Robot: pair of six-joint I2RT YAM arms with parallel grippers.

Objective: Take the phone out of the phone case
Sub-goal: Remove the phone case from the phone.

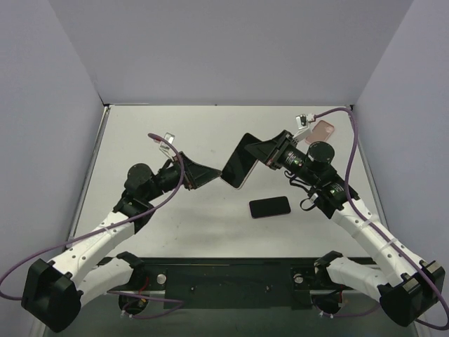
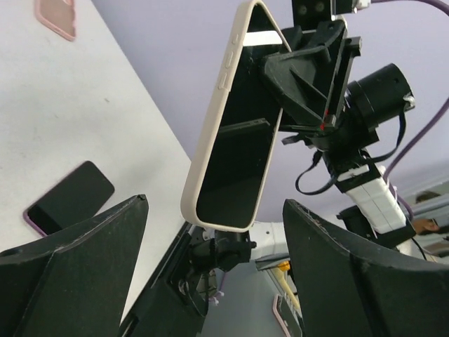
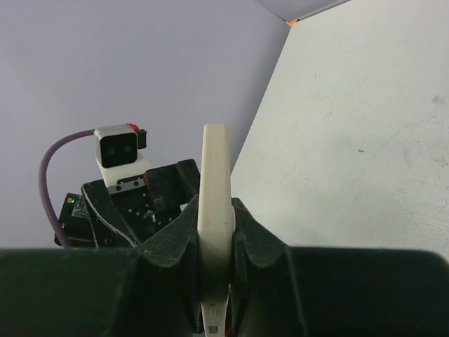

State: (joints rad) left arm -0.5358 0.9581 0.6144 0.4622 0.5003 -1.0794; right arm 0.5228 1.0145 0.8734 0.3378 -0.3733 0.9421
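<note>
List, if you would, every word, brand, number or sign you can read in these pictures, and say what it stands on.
No text can be read in any view.
On the phone in its case, held up: dark screen, no brand or writing.
On the second phone, lying flat: dark screen, blank.
On the pink case: no print visible.
On the wrist camera: no legible label.

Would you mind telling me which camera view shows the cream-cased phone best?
The left wrist view: the cream-cased phone shows its screen, rim and side buttons. The top external view shows it small; the right wrist view, only its edge.
</note>
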